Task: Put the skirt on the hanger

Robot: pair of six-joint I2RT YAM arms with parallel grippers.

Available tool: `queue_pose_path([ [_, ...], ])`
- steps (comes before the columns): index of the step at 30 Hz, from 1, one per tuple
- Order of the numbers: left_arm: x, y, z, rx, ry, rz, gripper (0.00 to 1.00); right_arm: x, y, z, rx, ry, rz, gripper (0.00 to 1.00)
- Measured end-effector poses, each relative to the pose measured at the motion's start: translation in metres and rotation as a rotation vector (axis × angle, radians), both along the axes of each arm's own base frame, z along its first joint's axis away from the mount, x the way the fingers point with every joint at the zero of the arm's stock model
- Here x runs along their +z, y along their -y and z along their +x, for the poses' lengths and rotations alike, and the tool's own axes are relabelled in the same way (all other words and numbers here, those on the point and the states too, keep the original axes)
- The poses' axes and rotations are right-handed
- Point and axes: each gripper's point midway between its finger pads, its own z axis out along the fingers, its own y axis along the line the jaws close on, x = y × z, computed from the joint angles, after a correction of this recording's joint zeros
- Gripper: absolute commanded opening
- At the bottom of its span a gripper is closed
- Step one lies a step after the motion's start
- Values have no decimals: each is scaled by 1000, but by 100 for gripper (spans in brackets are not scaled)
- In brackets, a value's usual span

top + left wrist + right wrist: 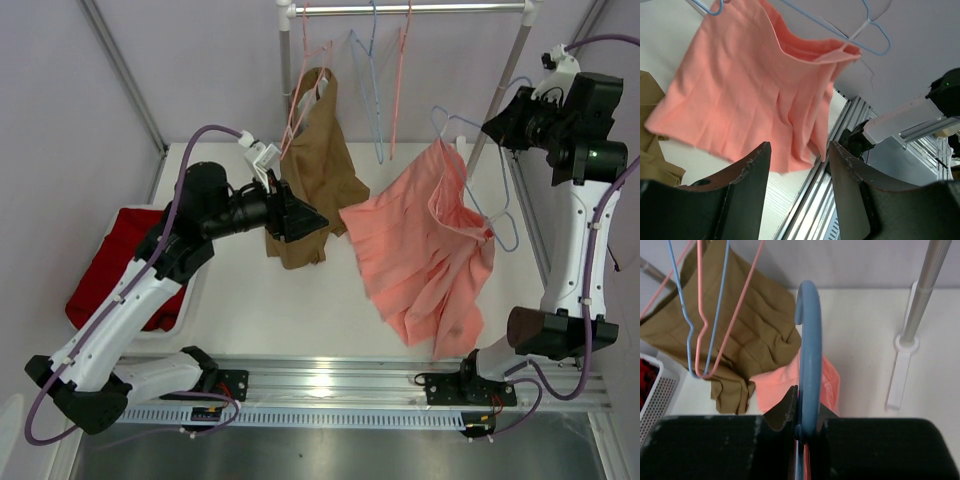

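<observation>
The salmon-pink skirt [420, 250] hangs in the air over the table, draped on the pale-blue hanger [497, 215]. Both ends of its waistband hang from the hanger by loops and the rest sags down below. My right gripper [497, 127] is raised at the upper right and is shut on the hanger's hook [808, 340], with the skirt [777, 385] below it. My left gripper [303, 218] is open and empty, left of the skirt and apart from it. The left wrist view shows the skirt [750, 85] and hanger [867, 35] beyond my open left gripper [800, 155].
A brown garment [315, 170] hangs on a pink hanger from the rail [410, 8]. Beside it hang bare pink and blue hangers [385, 90]. The rack's post [495, 110] slants down behind the skirt. A white basket [190, 300] with a dark red cloth [125, 255] sits at the left.
</observation>
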Motion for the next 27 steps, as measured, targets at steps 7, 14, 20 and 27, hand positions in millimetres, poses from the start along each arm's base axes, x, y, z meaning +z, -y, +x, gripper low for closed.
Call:
queue_pose_path([
  [7, -6, 0, 0, -1, -14, 10, 54, 39, 6, 34, 18, 164, -7, 0],
  [14, -7, 1, 0, -4, -18, 11, 53, 75, 7, 63, 27, 345, -6, 0],
  [20, -11, 3, 2, -7, -29, 18, 53, 91, 4, 105, 27, 435, -8, 0],
  [27, -21, 7, 9, -7, -53, 36, 52, 74, -8, 163, 30, 458, 3, 0],
])
